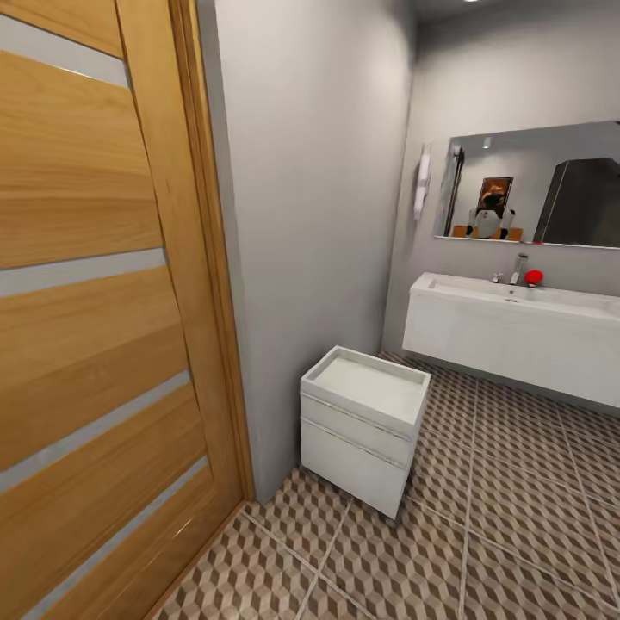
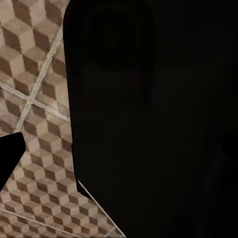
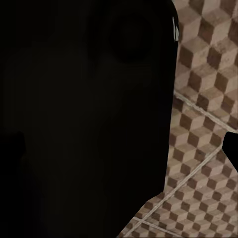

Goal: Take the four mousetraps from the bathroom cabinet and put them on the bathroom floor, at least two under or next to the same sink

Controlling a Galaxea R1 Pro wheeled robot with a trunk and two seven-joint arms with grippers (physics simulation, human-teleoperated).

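Note:
The mousetraps and the orange-brown wooden cabinet are out of view. The white rectangular sink [image 1: 515,295] with its chrome tap [image 1: 519,269] sits on a wall-hung white vanity [image 1: 517,344] at the right of the head view. The bathroom floor [image 1: 517,499] with its cube-pattern tiles spreads below it. Both wrist views look down on the same floor [image 2: 34,74] [image 3: 208,99] past a large black mass. One black tip [image 2: 9,158] juts in at the edge of the left wrist view, and another black tip [image 3: 232,148] at the edge of the right wrist view. Whether the jaws are open is unclear.
A tall wooden door [image 1: 95,327] stands close on the left, beside a grey wall [image 1: 310,215]. A small white two-drawer unit [image 1: 362,426] stands against that wall's corner. A mirror [image 1: 534,185] hangs over the sink, and a small red object [image 1: 534,276] sits by the tap.

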